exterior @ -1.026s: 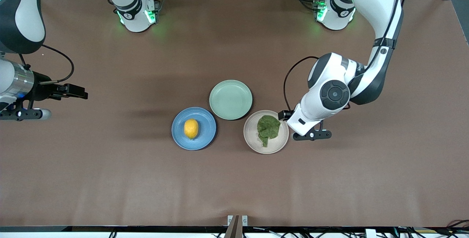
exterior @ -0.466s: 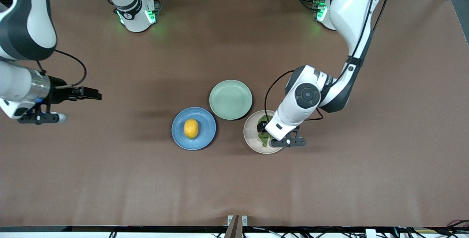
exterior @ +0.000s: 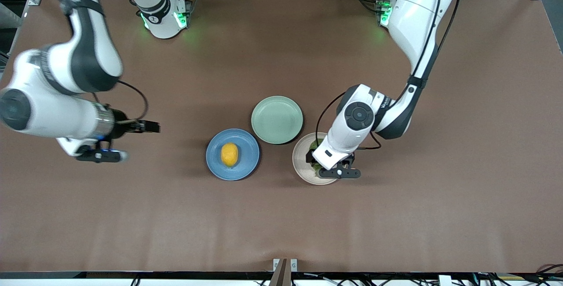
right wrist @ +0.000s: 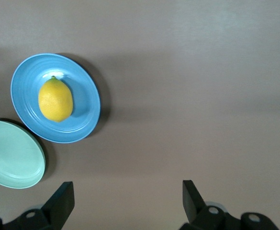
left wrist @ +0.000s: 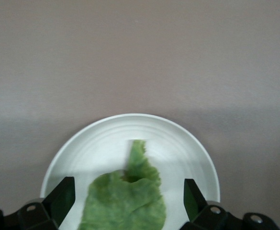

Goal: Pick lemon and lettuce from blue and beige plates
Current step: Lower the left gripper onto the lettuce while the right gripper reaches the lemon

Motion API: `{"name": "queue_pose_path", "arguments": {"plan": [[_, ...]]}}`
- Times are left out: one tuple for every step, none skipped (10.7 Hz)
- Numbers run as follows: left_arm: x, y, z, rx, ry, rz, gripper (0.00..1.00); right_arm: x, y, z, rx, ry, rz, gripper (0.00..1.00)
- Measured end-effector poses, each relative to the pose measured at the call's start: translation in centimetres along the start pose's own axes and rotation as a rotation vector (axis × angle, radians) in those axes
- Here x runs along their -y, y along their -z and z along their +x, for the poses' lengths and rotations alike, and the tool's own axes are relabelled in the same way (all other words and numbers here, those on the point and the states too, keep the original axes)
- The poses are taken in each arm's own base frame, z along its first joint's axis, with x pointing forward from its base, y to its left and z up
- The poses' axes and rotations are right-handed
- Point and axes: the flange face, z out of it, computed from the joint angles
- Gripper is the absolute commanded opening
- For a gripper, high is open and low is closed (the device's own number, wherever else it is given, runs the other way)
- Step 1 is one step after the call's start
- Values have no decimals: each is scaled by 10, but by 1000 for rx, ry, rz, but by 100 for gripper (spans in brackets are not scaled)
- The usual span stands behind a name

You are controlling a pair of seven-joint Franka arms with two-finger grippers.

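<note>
Green wrinkled lettuce leaf (left wrist: 125, 203) on beige plate (left wrist: 187, 143), L gripper (left wrist: 128, 199) spread above it. R gripper (right wrist: 128, 199) spread, over bare brown tabletop (exterior: 281, 224) nr right arm's edge; yellow lemon (exterior: 229, 154) on blue plate (exterior: 248, 145).

Left gripper (exterior: 324, 166) lowered toward lettuce (left wrist: 125, 201); right gripper (exterior: 115, 141) approached

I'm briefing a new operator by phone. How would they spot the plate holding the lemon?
Three plates cluster mid-table. The blue plate is the one toward the right arm's end, nearer the front camera than the mint plate. It alone is blue and carries the yellow lemon; the beige plate holds lettuce.
</note>
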Motion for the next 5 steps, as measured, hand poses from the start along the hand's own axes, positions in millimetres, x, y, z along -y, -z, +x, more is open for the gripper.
{"name": "queue_pose_path", "arguments": {"plan": [[-10, -9, -7, -10, -13, -11, 100, 14, -14, 5, -8, 15, -5, 100], [-17, -18, -13, -6, -21, -13, 100, 27, -29, 12, -21, 30, -9, 100], [-18, -26, -17, 1, -27, -7, 100, 42, -46, 18, -36, 46, -15, 100], [-15, -33, -18, 4, -31, 3, 100, 53, -62, 23, -51, 50, -18, 100], [-10, -37, -17, 4, -30, 11, 100, 62, -73, 28, -66, 42, -20, 100]]}}
